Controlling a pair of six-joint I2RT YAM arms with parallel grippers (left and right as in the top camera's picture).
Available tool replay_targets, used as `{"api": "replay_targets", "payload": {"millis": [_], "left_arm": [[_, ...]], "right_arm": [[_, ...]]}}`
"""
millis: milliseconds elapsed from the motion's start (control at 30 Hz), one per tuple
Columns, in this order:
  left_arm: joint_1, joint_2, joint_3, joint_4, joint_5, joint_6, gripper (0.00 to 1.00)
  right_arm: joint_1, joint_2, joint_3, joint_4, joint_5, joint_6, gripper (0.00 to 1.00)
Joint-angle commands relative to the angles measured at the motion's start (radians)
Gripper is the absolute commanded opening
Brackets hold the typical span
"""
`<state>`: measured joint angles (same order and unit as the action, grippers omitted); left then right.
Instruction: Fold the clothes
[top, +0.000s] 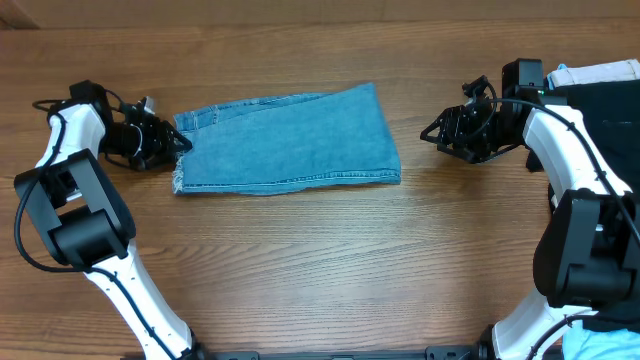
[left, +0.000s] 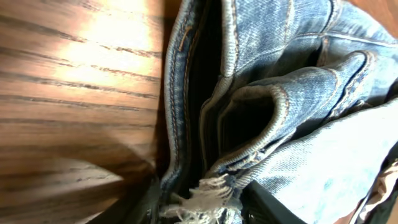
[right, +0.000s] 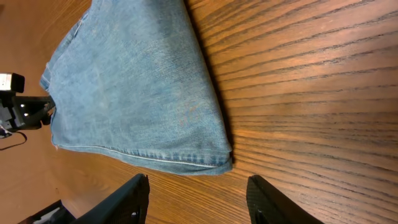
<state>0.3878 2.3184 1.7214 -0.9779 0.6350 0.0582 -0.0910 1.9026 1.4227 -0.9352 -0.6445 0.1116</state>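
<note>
surface: wooden table (top: 300, 260) | on it: folded jeans (top: 290, 145), lying flat

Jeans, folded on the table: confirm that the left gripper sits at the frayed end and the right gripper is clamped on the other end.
Wrong on the right gripper: its jaws stand open over bare table, short of the other end of the jeans, as the right wrist view shows. The left gripper does sit at the frayed end.

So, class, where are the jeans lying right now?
Overhead, the jeans lie folded on the table, left of centre, with the left gripper at their frayed end and the right gripper apart beyond the other end.
</note>
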Motion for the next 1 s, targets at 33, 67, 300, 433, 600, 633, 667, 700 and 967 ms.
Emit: {"api": "replay_targets", "payload": {"millis": [33,67,300,433,600,633,667,700,967], "left_arm": [[-0.038,0.083,-0.079,0.038,-0.057,-0.004,0.29],[-0.038,0.083,-0.079,0.042,-0.056,-0.014,0.26],[-0.024,0.082,-0.066,0.056,0.076,-0.011,0.04],[-0.011,0.082,-0.061,0.044,0.079,-0.010,0.50],[-0.008,0.082,-0.062,0.012,-0.121,-0.002,0.87],[-0.010,0.082,-0.062,0.019,-0.117,0.021,0.86],[-0.015,0.082,-0.062,0.024,-0.117,0.033,0.82],[-0.022,0.082,-0.062,0.032,-0.108,0.045,0.79],[-0.094,0.083,-0.065,0.080,-0.095,0.095,0.31]], "right_arm": [[-0.002,-0.023,-0.002,0.001,-0.013,-0.007,0.55],[-0.002,-0.023,-0.002,0.001,-0.014,-0.007,0.54],[-0.002,-0.023,-0.001,0.001,-0.038,-0.008,0.54],[-0.002,-0.023,-0.001,0.001,-0.038,-0.008,0.54],[-0.002,-0.023,-0.001,0.002,-0.038,-0.008,0.54],[-0.002,-0.023,-0.001,0.002,-0.038,-0.008,0.54],[-0.002,-0.023,-0.001,0.003,-0.038,-0.008,0.54],[-0.002,-0.023,-0.001,0.002,-0.039,-0.008,0.54],[-0.002,-0.023,0.000,0.005,-0.041,0.019,0.54]]}}
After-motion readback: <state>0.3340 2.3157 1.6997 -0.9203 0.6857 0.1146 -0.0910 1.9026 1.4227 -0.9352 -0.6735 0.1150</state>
